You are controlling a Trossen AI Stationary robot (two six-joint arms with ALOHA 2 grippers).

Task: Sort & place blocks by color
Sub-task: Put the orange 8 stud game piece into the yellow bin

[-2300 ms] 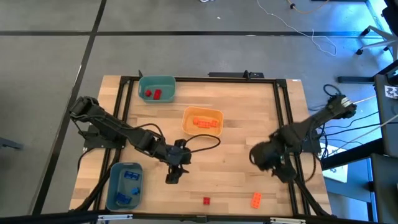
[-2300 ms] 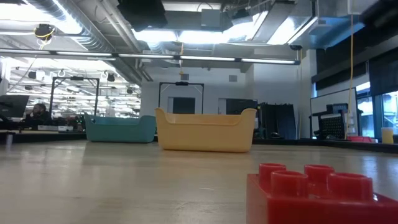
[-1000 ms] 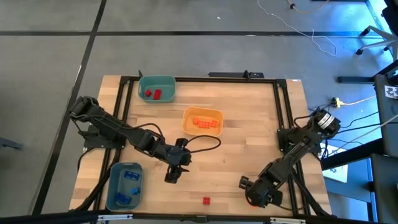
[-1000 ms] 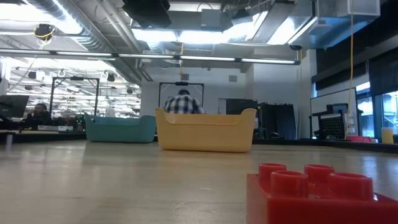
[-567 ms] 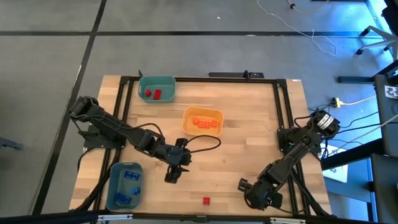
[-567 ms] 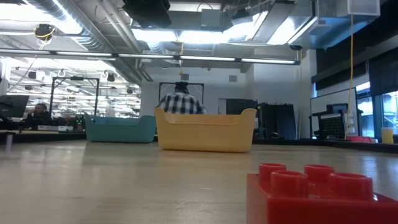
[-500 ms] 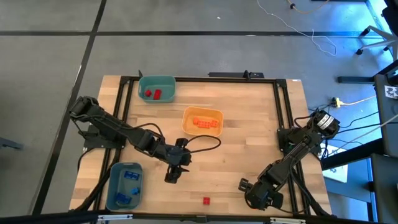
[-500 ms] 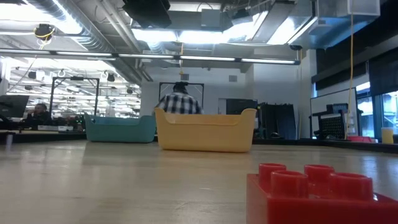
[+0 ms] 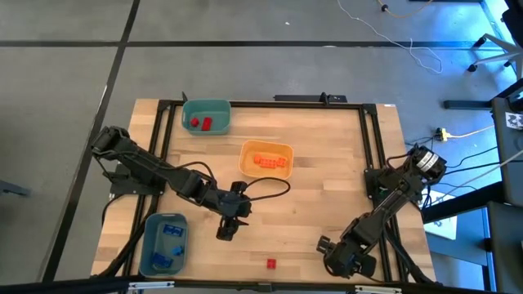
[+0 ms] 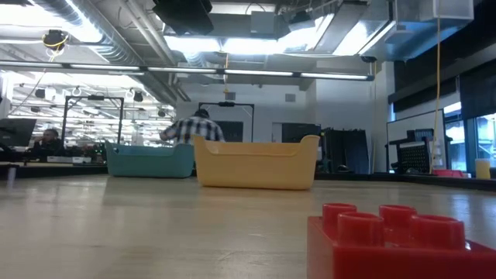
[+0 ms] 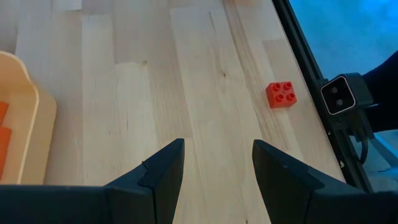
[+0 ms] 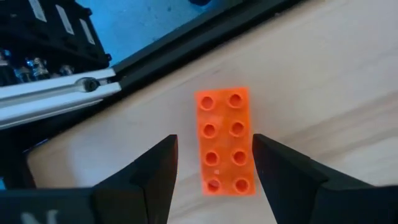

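We see the left gripper (image 9: 225, 233) hanging open just left of the red block (image 9: 270, 263) (a lone square brick); right of that block, the right gripper (image 12: 213, 177) stands open astride the oblong orange block (image 12: 224, 141), not clamped.

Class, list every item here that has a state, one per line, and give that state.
Left gripper: open, empty, above bare table.
Right gripper: open, straddling the orange block, not gripping it.
Red block: loose on the table.
Teal bin: holds red blocks.
Yellow-orange bin: holds orange blocks.
Blue bin: holds blue blocks.
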